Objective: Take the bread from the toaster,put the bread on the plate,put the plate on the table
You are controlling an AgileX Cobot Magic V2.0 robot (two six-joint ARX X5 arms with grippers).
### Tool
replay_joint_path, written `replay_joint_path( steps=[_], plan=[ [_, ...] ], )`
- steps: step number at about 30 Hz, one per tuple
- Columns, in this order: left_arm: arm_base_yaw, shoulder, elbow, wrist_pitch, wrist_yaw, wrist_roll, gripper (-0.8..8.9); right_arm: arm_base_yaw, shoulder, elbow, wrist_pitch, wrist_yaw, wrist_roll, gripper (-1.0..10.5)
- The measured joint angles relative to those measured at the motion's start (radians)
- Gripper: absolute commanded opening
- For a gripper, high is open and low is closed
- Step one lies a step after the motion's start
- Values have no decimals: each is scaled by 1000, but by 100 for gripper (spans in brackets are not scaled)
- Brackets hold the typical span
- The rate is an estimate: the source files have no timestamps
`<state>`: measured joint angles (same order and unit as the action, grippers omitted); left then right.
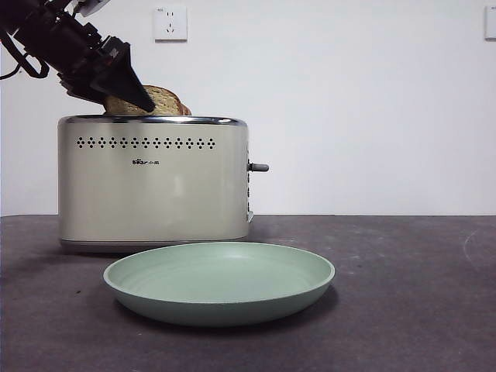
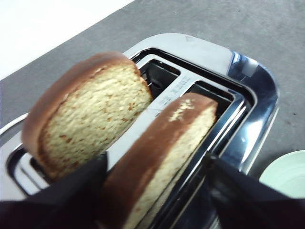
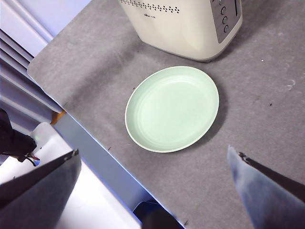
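Two slices stand in the toaster [image 1: 153, 182], and the left gripper [image 2: 155, 183] straddles the nearer bread [image 2: 162, 157] with spread jaws, ready to pinch it, while the right gripper [image 3: 152, 191] waits wide open above the plate [image 3: 172, 109].

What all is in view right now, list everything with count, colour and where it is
toaster: one, cream-white with chrome top rim, on the table behind the plate.
bread: one, pale tan face, brown crust, standing in a toaster slot between the left gripper's jaws.
second slice: one, tan with brown crust, in the other slot beside it.
plate: one, pale mint green, on the table in front of the toaster, nothing on it.
table: one, dark grey.
wall socket: one, white, on the wall above the toaster.
left gripper: black, jaws open around the bread at the toaster top.
right gripper: black, open, high above the plate.
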<state>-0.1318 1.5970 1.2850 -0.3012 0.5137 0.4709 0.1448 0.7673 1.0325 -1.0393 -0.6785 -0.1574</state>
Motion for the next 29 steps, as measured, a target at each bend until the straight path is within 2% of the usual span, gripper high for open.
replay_joint_path(
  steps=[13,19,29],
  plan=[
    [2,-41,4,0,-10,0,-9,0,1,0,0,0,13,598],
    [0,-114,84,-37,2,-1,-9,0,4,0,0,0,26,598],
    [0,-230,253,-280,40,-32,-9,0,8,0,19,0,31,598]
  ],
)
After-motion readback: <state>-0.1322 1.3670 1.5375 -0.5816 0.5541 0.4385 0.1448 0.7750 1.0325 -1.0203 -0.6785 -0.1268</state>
